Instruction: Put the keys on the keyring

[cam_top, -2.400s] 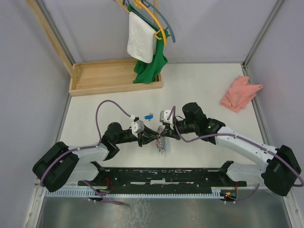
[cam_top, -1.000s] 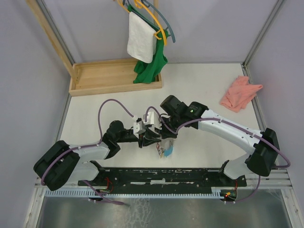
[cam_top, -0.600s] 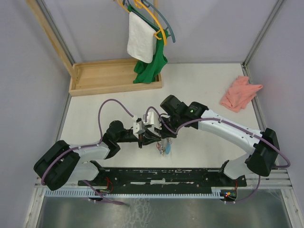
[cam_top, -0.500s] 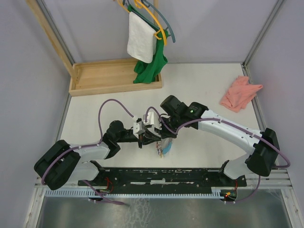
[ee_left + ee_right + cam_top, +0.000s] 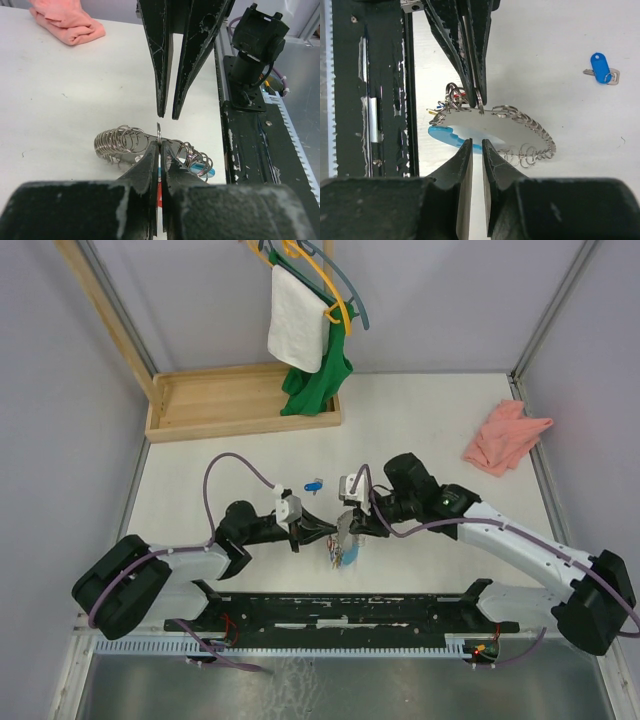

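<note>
Table [image 5: 420, 420], blue key [image 5: 314, 485] crosswise, left end effector [image 5: 159, 149] pinching ring [image 5: 158, 131], right end effector [image 5: 476, 143] ajar

You have the blue-headed key [image 5: 601, 66] lying flat on the table [image 5: 570, 165], well apart from the keyring bunch [image 5: 524, 120], a string of steel rings draped across a light-blue tag [image 5: 445, 135].

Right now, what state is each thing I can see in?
Left pincer: shut on a ring.
Right pincer: slightly open, holding nothing.
Ring bunch: hanging in the air, one ring pinched.
Blue key: lying loose, apart from the bunch.
Pink cloth: crumpled.
White towel: hanging.
</note>
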Controlling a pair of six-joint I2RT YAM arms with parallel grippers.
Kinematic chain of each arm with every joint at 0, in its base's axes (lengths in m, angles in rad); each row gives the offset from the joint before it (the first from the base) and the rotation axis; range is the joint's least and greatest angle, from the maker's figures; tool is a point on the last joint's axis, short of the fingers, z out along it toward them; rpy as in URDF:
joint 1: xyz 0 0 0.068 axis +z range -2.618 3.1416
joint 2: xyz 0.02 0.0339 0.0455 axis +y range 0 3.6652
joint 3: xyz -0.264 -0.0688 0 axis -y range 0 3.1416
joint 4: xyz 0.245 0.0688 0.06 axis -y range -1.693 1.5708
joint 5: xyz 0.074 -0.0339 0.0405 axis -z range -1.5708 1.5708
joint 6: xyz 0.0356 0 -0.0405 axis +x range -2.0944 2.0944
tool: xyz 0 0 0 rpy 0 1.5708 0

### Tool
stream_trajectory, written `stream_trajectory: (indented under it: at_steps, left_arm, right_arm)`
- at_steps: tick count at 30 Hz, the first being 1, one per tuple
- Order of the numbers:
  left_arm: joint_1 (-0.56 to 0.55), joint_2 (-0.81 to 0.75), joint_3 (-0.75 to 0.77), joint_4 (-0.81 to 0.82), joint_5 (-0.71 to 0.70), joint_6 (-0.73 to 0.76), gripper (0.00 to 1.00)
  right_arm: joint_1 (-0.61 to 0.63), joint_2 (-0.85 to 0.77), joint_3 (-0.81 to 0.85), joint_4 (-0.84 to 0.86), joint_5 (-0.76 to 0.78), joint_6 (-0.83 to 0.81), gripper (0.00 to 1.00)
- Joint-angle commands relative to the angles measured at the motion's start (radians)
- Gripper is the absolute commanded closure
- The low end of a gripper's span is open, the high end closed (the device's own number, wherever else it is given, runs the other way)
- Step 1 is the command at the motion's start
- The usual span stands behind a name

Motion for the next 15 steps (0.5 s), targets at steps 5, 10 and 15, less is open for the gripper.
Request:
stream_trajectory:
  at_steps: [5,10,15]
  left_arm:
    - [0.0,-0.001,-0.018,0.223,-0.048,-0.076,0.97]
    - [0.0,0.016,-0.017,0.25,-0.04,-0.091,0.97]
    - [0.0,0.021,-0.019,0.257,-0.035,-0.093,0.97]
  right_arm:
    - [-0.052,-0.119,-0.189,0.419,-0.118,0.135,0.8]
    - [-0.055,-0.101,-0.206,0.461,-0.112,0.142,0.81]
    - [-0.057,-0.113,-0.228,0.52,-0.096,0.166,0.82]
